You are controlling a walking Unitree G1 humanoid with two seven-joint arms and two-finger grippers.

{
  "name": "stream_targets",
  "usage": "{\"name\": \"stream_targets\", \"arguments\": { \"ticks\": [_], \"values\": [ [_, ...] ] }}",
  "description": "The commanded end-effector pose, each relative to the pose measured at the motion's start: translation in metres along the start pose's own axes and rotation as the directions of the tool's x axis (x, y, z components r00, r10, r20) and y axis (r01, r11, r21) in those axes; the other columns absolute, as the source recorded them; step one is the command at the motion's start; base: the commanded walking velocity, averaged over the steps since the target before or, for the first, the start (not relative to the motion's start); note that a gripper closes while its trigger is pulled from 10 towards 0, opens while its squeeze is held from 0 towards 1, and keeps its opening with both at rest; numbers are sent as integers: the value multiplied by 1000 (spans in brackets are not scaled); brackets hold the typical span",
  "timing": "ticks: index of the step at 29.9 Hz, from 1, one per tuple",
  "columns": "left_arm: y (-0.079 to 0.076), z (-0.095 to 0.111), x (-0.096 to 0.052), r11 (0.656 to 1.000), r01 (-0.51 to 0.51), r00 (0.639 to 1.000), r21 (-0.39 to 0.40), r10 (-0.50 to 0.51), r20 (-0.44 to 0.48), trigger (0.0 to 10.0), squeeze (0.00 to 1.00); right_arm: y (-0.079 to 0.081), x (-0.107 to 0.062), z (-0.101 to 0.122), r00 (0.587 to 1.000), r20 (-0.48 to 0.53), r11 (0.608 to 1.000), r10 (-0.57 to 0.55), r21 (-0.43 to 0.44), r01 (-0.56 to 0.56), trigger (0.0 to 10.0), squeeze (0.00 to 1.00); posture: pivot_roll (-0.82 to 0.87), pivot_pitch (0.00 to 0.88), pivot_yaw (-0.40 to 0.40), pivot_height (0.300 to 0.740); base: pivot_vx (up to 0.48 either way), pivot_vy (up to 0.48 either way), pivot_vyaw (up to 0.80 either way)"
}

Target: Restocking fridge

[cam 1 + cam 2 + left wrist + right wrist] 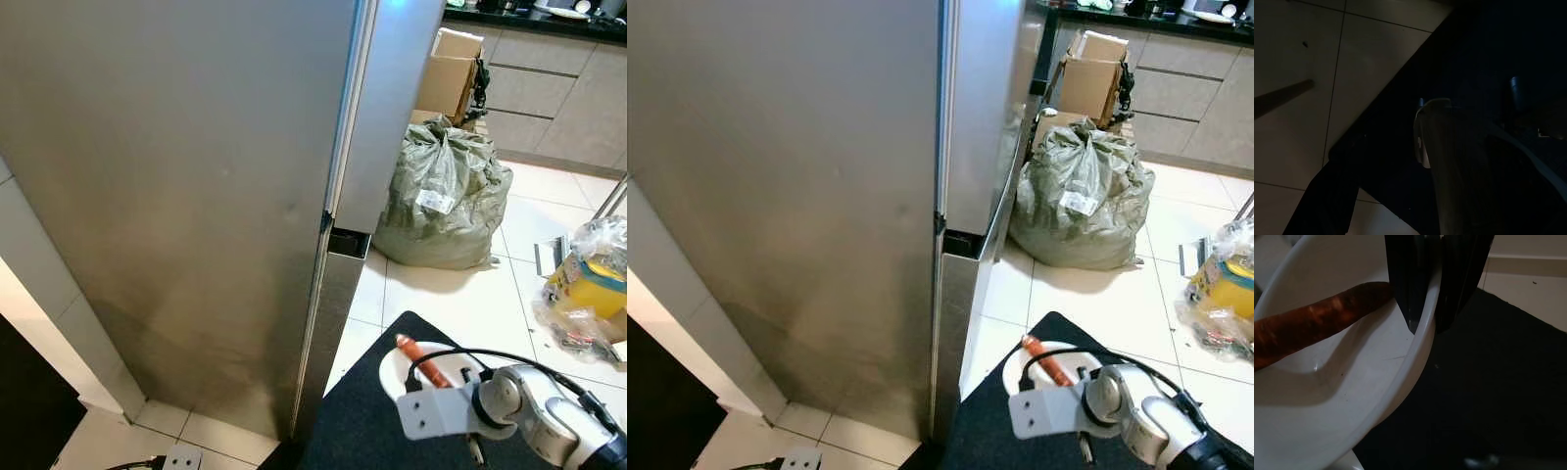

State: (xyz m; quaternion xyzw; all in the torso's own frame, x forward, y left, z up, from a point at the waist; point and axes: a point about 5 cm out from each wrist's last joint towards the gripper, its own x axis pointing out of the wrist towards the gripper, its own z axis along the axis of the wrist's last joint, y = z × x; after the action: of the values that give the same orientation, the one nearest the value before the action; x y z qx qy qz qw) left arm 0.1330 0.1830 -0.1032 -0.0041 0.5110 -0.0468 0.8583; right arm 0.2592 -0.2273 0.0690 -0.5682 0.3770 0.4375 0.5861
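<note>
The tall stainless-steel fridge (196,196) stands close before me with its doors closed. At the lower right my right arm (509,401) holds a white bowl (395,380) above a dark mat (367,421). An orange carrot (421,358) lies in the bowl. In the right wrist view my right gripper (1425,328) is shut on the bowl's rim (1415,357), one black finger inside and one outside, beside the carrot (1312,328). The left wrist view is very dark, with pale floor tiles (1298,117) and a dark mat edge (1376,147).
A stuffed grey-green sack (446,196) sits on the tiled floor right of the fridge, with a cardboard box (451,69) behind it. A clear plastic bag with yellow contents (588,284) lies far right. Kitchen cabinets (558,88) line the back. My left arm's wrist camera bracket shows by the fridge's foot.
</note>
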Motion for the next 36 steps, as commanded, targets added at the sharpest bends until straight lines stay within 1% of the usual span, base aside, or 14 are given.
{"name": "stream_targets", "arguments": {
  "ticks": [1, 6, 11, 16, 17, 20, 22, 25, 28, 29, 31, 33, 35, 36],
  "values": [
    [-9, -16, -1, 1000, 26, 998, -7, -27, -59, 10000, 0, -2, 0, -2, 1000, -18, 1000, -23, 19, 23, 10000, 0, -115, 68, -60, 740, 0, 0, 0],
    [-9, -16, -1, 1000, 26, 998, -6, -26, -57, 10000, 0, -9, 8, -11, 991, -78, 990, -110, 85, 116, 10000, 0, -114, 68, -60, 740, 0, 0, 0],
    [-9, -16, -1, 1000, 26, 998, -4, -26, -58, 10000, 0, -15, 20, -19, 970, -109, 956, -216, 177, 233, 10000, 0, -115, 66, -60, 740, 0, 0, 0],
    [-9, -16, -1, 1000, 26, 998, -2, -26, -57, 10000, 0, -9, 40, -32, 931, -182, 888, -316, 288, 357, 10000, 0, -113, 62, -61, 740, 0, 0, 0],
    [-9, -16, -1, 1000, 26, 998, -2, -26, -57, 10000, 0, -9, 40, -32, 931, -182, 888, -316, 288, 357, 10000, 0, -113, 62, -61, 740, 0, 0, 0],
    [-10, -15, -1, 1000, 25, 998, -3, -26, -56, 10000, 0, 8, 53, -41, 913, -236, 859, -333, 323, 396, 10000, 0, -109, 63, -62, 740, 0, 0, 0],
    [-10, -16, -1, 1000, 25, 998, -4, -25, -56, 10000, 0, 23, 62, -45, 915, -251, 811, -317, 428, 398, 10000, 0, -109, 63, -62, 740, 0, 0, 0],
    [-10, -16, -1, 1000, 25, 998, -3, -25, -57, 10000, 0, 30, 66, -47, 913, -263, 796, -312, 453, 402, 10000, 0, -109, 63, -62, 740, 0, 0, 0],
    [-10, -16, -1, 1000, 25, 998, 3, -25, -59, 10000, 0, 58, 77, -53, 912, -293, 701, -287, 585, 408, 10000, 0, -107, 65, -59, 740, 0, 0, 0],
    [-10, -16, -1, 1000, 25, 998, 3, -25, -59, 10000, 0, 58, 77, -53, 912, -293, 701, -287, 585, 408, 10000, 0, -107, 65, -59, 740, 0, 0, 0],
    [-9, -17, -1, 1000, 24, 998, 6, -24, -61, 10000, 0, 72, 81, -57, 904, -322, 653, -281, 626, 426, 10000, 0, -107, 65, -59, 740, 0, 0, 0],
    [-9, -17, -1, 1000, 23, 998, 7, -23, -62, 10000, 0, 77, 82, -59, 898, -338, 642, -280, 630, 437, 10000, 0, -107, 65, -59, 740, 0, 0, 0],
    [-9, -18, -2, 1000, 22, 998, 13, -22, -64, 10000, 0, 96, 84, -63, 891, -377, 602, -252, 660, 449, 10000, 0, -102, 64, -58, 740, 0, 0, 0],
    [-9, -18, -2, 1000, 22, 998, 13, -22, -64, 10000, 0, 96, 84, -63, 891, -377, 602, -252, 660, 449, 10000, 0, -102, 64, -58, 740, 0, 0, 0]
  ]
}}
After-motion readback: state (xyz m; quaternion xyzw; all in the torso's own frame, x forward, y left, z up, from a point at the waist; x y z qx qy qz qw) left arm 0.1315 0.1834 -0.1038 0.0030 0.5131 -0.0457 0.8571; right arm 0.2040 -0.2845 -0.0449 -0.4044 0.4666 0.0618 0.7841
